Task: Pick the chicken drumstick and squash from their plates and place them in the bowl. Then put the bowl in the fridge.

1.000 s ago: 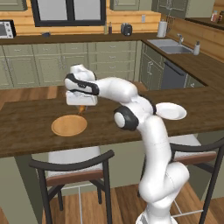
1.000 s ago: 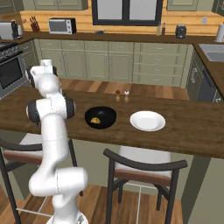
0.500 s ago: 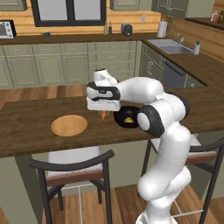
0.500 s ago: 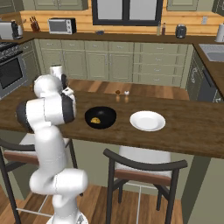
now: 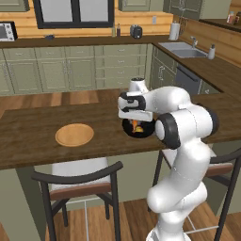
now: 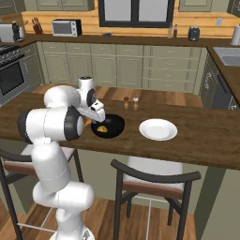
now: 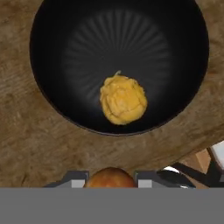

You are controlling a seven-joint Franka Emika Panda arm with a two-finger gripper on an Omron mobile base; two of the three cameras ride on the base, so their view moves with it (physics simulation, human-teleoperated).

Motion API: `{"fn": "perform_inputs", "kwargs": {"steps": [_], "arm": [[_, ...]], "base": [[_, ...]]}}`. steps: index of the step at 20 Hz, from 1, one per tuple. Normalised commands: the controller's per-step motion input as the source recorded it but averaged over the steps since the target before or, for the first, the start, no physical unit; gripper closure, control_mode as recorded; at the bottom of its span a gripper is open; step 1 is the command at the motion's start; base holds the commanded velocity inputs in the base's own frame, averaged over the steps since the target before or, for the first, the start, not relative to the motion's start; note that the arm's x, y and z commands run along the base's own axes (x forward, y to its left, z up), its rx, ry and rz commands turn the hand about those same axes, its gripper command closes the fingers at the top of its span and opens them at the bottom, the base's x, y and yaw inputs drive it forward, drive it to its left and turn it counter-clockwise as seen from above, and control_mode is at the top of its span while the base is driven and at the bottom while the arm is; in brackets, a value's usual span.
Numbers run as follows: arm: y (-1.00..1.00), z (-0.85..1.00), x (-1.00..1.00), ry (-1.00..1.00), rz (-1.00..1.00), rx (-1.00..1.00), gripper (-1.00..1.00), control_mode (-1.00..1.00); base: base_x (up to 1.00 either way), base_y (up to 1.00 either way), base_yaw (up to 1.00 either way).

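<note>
On the wooden counter [image 6: 206, 136], the glossy black bowl [image 7: 118, 26] lies between the tan wooden plate [image 5: 74, 134] and the white plate [image 6: 158, 129]. Over the bowl's near rim hangs the gripper [image 7: 109, 178], its fingers [image 7: 75, 179] clamped on the chicken drumstick [image 7: 109, 176], whose rounded brown end sits between them. The squash [image 7: 123, 99] rests inside the bowl, towards its near-left rim.

Home kitchen: green cabinets [image 5: 80, 70], microwave [image 6: 66, 27], sink [image 5: 183, 50], wooden island counter [image 6: 206, 136].
</note>
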Motion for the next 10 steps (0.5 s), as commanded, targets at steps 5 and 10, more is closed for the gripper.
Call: {"fn": "perform_inputs", "kwargs": {"steps": [5, 10], "arm": [[-0.76, -0.06, 0.97, 0.08, 0.0, 0.0, 1.0, -1.0], [-0.11, -0.35, 0.99, 0.03, -0.01, 0.0, 1.0, -1.0]], "base": [[0.0, 0.0, 0.0], [0.0, 0.0, 0.0]]}}
